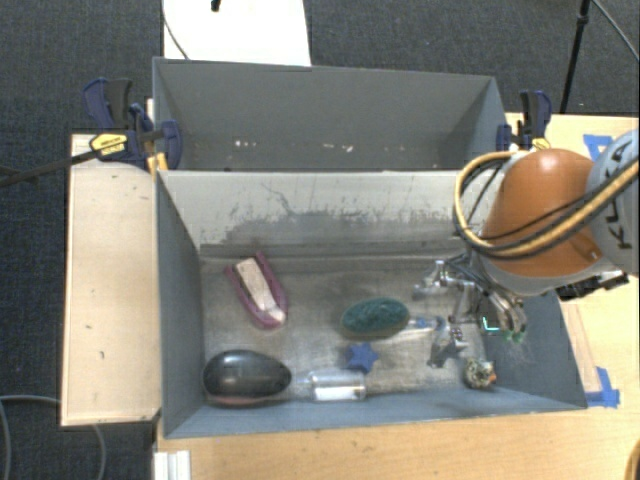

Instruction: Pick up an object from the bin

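Note:
My gripper (pixel 450 336) is down in the right part of the bin, close to the floor. Just to its left lies a dark green oval brush (pixel 375 316). A small blue star-shaped piece (pixel 360 356) lies below the brush. A small round greenish-gold thing (pixel 480 373) rests on the floor just below and to the right of the gripper. I see nothing held in the gripper.
A pink and purple oblong thing (pixel 260 290) lies at the left. A black glossy oval (pixel 245 376) sits in the front left corner, and a clear tube with a white end (pixel 335 386) lies along the front wall. The arm's orange cover and cables hang over the right wall.

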### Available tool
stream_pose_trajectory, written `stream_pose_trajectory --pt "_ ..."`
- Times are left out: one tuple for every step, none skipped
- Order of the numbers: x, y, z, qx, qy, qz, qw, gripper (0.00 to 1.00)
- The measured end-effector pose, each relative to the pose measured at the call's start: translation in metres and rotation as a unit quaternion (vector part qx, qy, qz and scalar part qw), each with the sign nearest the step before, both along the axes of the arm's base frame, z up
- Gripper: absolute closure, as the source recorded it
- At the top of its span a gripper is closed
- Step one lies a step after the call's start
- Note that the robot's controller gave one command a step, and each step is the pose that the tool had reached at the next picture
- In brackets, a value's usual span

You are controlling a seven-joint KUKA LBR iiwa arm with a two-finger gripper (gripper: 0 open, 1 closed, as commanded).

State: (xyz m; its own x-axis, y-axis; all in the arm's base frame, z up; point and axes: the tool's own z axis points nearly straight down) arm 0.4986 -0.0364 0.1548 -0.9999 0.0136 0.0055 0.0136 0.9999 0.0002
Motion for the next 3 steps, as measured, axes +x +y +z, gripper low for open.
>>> stream_pose_trajectory --pt "0.037 0.036 -0.084 0.000 -0.0062 0.101 0.9949 0.00" --pt "0.039 0.035 -0.080 0.000 -0.0087 0.100 0.9949 1.00" --pt "0.045 0.009 0.054 -0.001 -0.0072 0.261 0.9652 1.00"
